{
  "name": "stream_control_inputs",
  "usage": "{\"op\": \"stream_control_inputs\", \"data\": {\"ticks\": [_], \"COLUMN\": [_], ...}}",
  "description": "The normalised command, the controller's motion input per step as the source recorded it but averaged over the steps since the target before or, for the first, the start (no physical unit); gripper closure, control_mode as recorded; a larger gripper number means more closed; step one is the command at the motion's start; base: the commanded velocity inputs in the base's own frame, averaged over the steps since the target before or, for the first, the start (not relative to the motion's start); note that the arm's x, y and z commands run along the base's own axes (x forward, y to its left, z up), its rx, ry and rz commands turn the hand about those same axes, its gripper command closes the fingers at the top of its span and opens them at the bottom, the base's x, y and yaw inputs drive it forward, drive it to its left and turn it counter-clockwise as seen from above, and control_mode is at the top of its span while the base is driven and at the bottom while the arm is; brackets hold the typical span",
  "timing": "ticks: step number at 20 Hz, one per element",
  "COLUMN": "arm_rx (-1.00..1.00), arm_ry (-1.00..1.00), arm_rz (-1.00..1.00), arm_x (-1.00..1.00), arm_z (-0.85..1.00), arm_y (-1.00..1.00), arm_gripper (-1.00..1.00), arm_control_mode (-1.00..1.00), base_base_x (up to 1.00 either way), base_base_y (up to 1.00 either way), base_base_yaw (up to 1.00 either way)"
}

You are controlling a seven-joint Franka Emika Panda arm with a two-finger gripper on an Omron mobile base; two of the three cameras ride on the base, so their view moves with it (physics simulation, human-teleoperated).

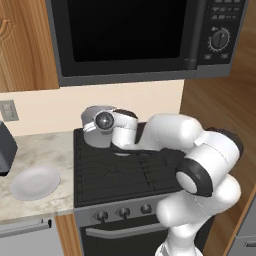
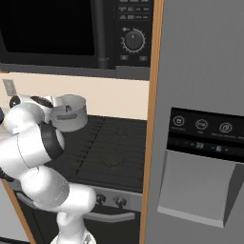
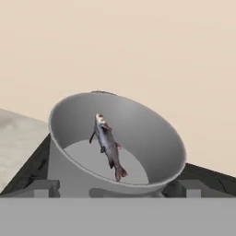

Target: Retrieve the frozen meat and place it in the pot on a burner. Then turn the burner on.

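Note:
The grey metal pot stands on the back left burner of the black cooktop. The frozen meat, a small dark grey fish-shaped piece, lies inside the pot, its tail toward the near rim and its head up toward the far wall. My gripper hovers just in front of the pot at rim height, pointing into it. It is open and holds nothing. In the right base view the hand sits left of the pot.
A row of knobs runs along the stove front. A white plate lies on the counter to the left, beside a dark appliance. A microwave hangs overhead. The fridge borders the stove on the right.

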Motion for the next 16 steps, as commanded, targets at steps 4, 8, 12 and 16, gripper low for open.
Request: {"op": "stream_control_inputs", "data": {"ticks": [4,8,12,16], "arm_rx": [0.05,0.07,0.06,0.04], "arm_ry": [0.02,0.05,0.00,0.00], "arm_rz": [0.00,0.00,0.00,0.00], "arm_x": [-0.71,-0.67,-0.84,-0.97], "arm_z": [0.54,0.69,0.48,0.23], "arm_y": [0.00,0.00,0.00,0.00], "arm_gripper": [-1.00,-1.00,-1.00,-1.00], "arm_control_mode": [-1.00,-1.00,-1.00,-1.00], "base_base_x": [0.00,0.00,0.00,0.00], "base_base_y": [0.00,0.00,0.00,0.00], "base_base_yaw": [0.00,0.00,0.00,0.00]}}
